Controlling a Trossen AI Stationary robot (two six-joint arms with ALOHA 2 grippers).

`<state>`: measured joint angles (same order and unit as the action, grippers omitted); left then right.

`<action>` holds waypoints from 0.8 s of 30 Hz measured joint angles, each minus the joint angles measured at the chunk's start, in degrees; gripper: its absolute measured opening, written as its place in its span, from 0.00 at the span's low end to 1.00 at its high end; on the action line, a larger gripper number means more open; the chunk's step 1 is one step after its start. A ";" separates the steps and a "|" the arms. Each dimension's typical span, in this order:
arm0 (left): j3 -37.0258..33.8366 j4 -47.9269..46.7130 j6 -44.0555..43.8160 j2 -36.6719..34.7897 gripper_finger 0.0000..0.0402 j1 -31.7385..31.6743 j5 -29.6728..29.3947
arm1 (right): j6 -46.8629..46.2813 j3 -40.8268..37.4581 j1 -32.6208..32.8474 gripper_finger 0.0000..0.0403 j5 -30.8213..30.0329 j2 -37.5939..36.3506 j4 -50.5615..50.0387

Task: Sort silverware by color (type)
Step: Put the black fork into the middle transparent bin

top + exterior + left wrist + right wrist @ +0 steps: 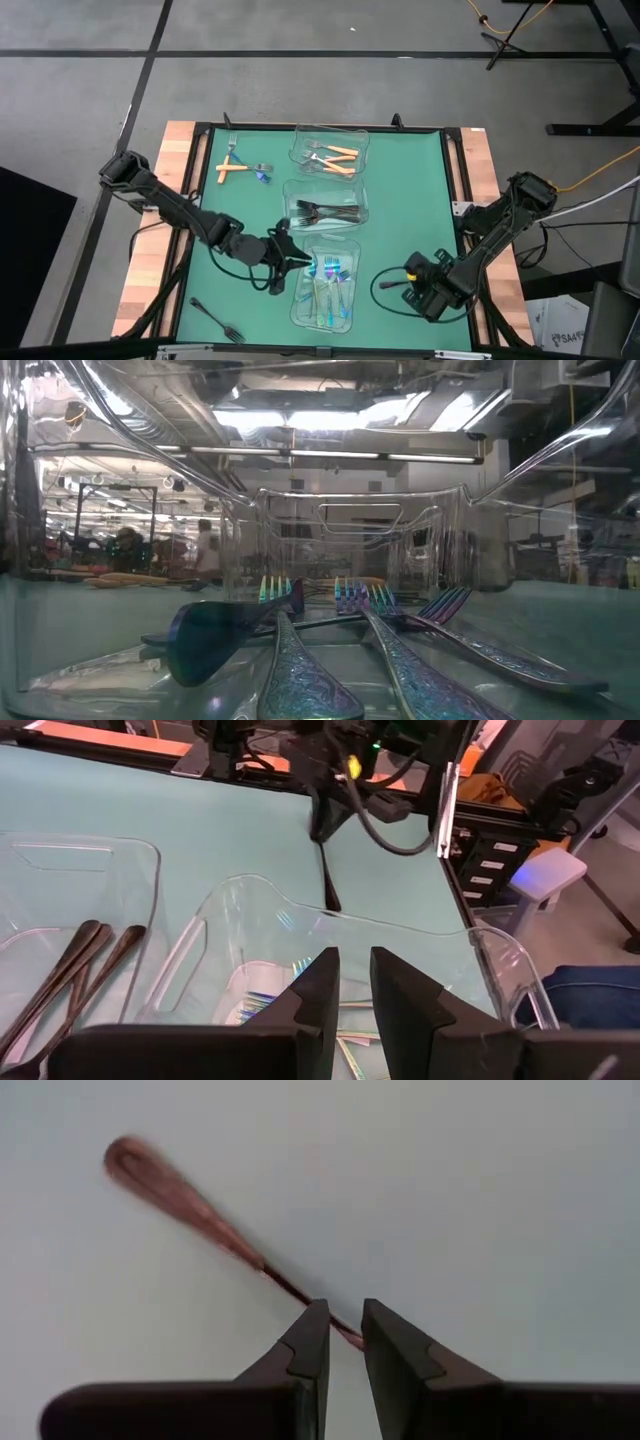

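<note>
Along the green bench (pixel 400 200), three clear plastic tubs (pixel 327 287) hold orange-handled forks (pixel 335 156), dark forks (pixel 325 212), iridescent forks (pixel 330 275). Left tool (pixel 290 258) narrow, empty; right tool (pixel 340 1330) hovers over a slim utensil (pixel 175 1190).

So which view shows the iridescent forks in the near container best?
The low view: it looks through the clear container's wall at the iridescent forks, showing tines and patterned handles close up. The high view shows them small, from above. The left wrist view catches only tines and parts of handles past the left gripper. The right wrist view shows none.
</note>
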<state>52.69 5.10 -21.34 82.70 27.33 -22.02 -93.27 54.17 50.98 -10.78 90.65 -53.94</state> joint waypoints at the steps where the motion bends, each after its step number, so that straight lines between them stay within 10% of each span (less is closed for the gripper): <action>1: 0.00 0.00 0.00 0.00 0.14 -0.15 -0.02 | 1.20 0.01 0.00 0.13 0.02 0.00 0.31; 24: 0.00 0.00 -0.07 0.00 0.14 -1.98 0.00 | 21.60 -4.27 0.00 0.13 6.48 0.00 6.49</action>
<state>52.69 5.11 -21.41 82.70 25.34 -22.02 -71.67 49.90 50.98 -4.30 90.65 -47.45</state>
